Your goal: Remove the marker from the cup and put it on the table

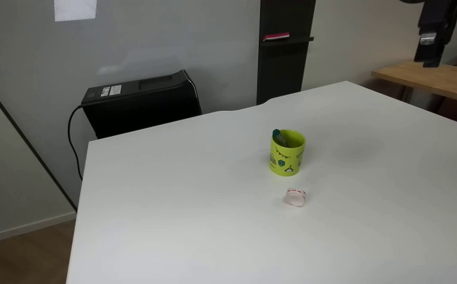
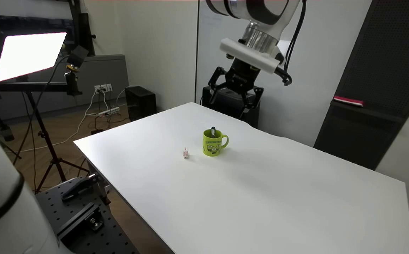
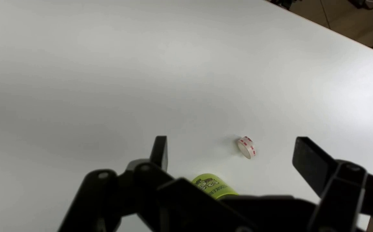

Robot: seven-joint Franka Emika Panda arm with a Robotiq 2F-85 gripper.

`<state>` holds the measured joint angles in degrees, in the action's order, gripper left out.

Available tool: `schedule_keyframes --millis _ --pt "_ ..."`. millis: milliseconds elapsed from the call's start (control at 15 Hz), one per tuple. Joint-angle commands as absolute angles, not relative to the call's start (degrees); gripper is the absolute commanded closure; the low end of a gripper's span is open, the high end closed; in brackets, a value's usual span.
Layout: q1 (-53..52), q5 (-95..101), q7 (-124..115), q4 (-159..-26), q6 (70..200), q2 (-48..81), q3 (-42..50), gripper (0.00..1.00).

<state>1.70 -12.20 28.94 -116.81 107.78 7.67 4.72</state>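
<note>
On the table [image 2: 278,197], a tape roll [image 2: 185,153] sits near the cup [image 2: 211,148].

Well below my pincer [image 3: 231,149], the lime-green cup [image 2: 211,146] stands upright, a handle on its side, printed with small dark pictures and lettering; in the wrist view my pincer hides some of it. The marker [image 1: 278,137] sits inside, tilted towards the rim, its dark green end poking out, well apart from my pincer. The plain white table [image 2: 261,197] spreads flat beneath.
</note>
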Motion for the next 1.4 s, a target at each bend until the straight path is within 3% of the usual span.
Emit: schedule_keyframes --millis 0,1333 --pt "2.8 -9.7 30.7 -110.1 105.3 14.0 2.9 0.0" --pt "-4.9 11.0 29.7 -82.6 107.1 41.9 -5.5 0.0"
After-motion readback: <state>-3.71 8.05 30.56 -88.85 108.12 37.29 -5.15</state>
